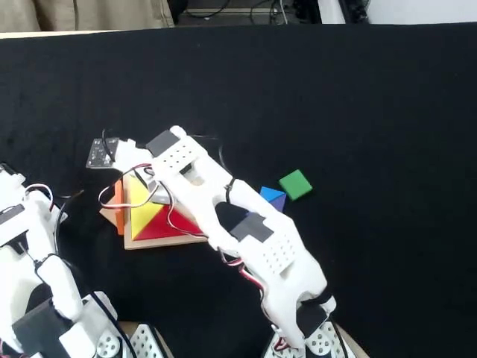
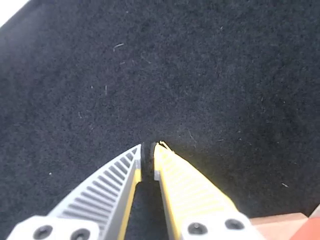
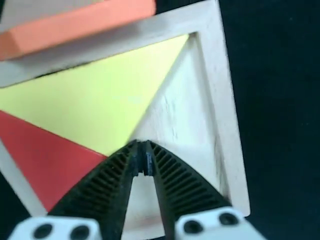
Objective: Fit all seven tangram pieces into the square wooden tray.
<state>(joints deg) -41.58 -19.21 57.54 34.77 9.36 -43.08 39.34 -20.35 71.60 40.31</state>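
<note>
Left of centre in the high view, the tray point(image 1: 168, 240) holds a yellow triangle point(image 1: 145, 212) and red triangle point(image 1: 179, 224), the right fingers point(image 3: 175, 190) closed, empty, above its bare corner, the left fingers point(image 2: 185, 190) pressed together over the desk point(image 1: 373, 112); fetching the blue piece point(image 1: 272, 195) or green square point(image 1: 296, 184) to its right seems next.

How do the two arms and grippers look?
The left arm and the right arm are white with black motor blocks and thin red and black cables; the right one has panels of small holes. The left gripper has one grey and one yellow ribbed finger; the right gripper has black ribbed ones.
</note>
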